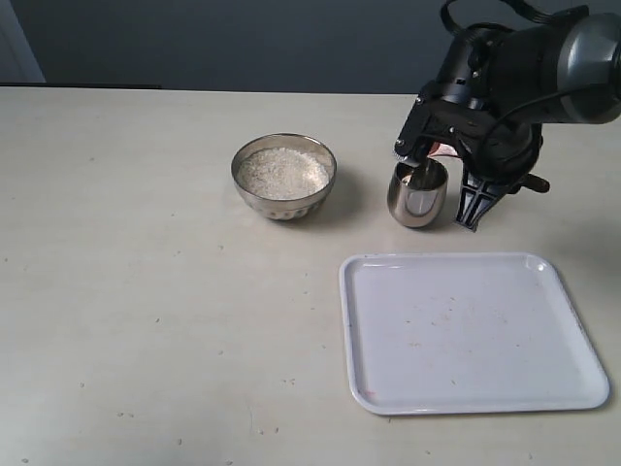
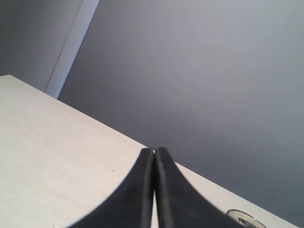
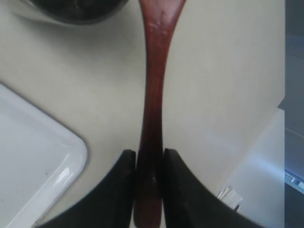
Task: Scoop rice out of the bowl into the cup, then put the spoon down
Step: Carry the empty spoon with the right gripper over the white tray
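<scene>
Spoon [image 3: 152, 95] pinched in right gripper [image 3: 149, 153], arm [image 1: 543, 68] bent over cup [image 1: 418, 199] (wrist tipped downward).

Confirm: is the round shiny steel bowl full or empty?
Full: the round shiny steel bowl holds a heap of small white rice grains reaching nearly to its rim, seen in the exterior view.

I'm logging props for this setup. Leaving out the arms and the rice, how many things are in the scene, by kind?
Steel bowl: 1
Steel cup: 1
Wooden spoon: 1
White tray: 1
Total: 4
</scene>
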`<action>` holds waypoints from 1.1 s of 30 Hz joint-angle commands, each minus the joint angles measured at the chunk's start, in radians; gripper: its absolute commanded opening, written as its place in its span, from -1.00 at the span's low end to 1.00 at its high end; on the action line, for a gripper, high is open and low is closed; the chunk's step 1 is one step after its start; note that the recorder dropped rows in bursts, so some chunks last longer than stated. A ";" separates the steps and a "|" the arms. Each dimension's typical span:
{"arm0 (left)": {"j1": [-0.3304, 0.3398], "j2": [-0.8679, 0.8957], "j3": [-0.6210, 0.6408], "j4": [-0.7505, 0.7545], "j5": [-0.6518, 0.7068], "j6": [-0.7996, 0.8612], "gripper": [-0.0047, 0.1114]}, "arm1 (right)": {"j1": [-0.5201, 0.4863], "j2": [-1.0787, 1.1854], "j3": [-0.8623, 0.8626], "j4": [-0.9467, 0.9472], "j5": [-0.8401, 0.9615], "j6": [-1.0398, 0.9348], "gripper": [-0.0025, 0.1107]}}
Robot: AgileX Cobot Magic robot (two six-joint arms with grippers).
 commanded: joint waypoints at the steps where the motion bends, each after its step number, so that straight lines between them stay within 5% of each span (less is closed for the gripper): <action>1: 0.003 -0.003 -0.003 0.004 -0.009 0.001 -0.91 | 0.010 0.001 0.007 -0.022 0.010 0.021 -0.97; 33: 0.003 -0.003 -0.003 0.004 -0.009 0.001 -0.91 | 0.017 0.001 0.092 -0.138 0.019 0.123 -0.97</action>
